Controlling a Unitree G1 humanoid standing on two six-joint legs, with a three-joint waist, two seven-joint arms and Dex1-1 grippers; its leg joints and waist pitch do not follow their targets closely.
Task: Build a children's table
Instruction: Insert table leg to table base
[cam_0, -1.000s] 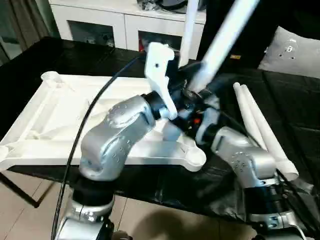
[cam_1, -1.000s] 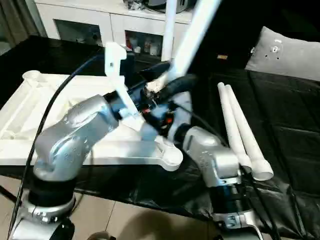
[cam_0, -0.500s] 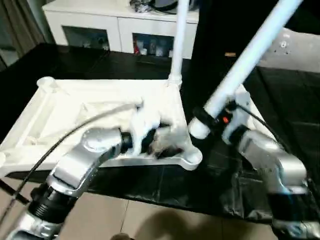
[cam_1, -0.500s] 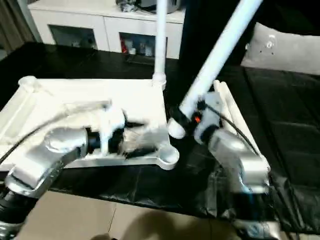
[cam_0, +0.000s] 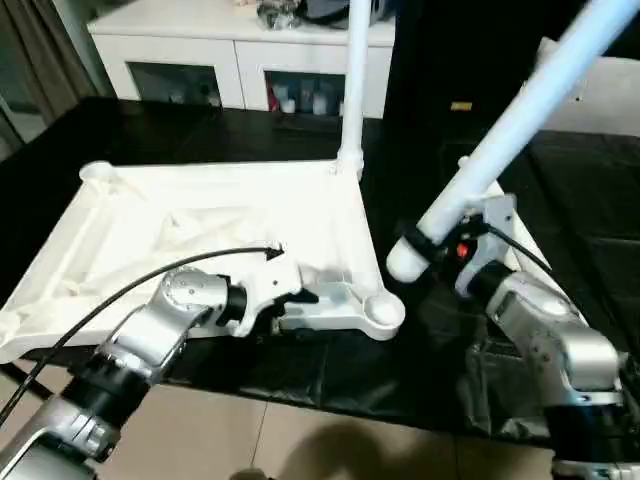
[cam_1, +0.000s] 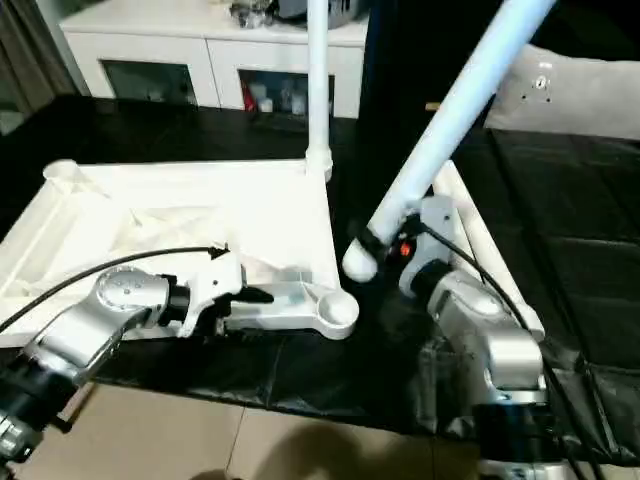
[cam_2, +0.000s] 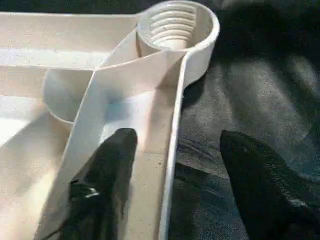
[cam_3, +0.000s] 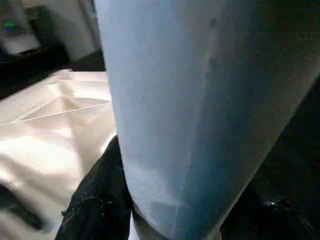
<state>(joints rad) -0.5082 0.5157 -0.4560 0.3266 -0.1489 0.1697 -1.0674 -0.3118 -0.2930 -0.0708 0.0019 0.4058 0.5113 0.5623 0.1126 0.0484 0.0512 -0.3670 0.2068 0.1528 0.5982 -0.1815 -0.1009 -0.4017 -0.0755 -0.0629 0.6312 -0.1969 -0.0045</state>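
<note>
One long white tapered tubular leg (cam_0: 500, 130) is clamped in the right gripper (cam_0: 440, 237) (tilted, beside the socket); it should be lowered upright into the round threaded corner socket (cam_0: 381, 311) of the white ribbed plastic tabletop (cam_0: 230, 215), whose rim is straddled by the wide-open left gripper (cam_2: 172, 165).

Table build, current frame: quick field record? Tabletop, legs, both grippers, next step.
tabletop: white tabletop lies ribbed side up on black cloth
mounted leg: one leg stands upright in the far right corner socket
held leg: right gripper is shut on a second leg, tilted, its end hanging above the cloth beside the near right socket
left gripper: left gripper is open, fingers straddling the tabletop's edge rib near that socket
spare legs: partly hidden behind the right arm
next step: probably seat the held leg in the near right socket
</note>
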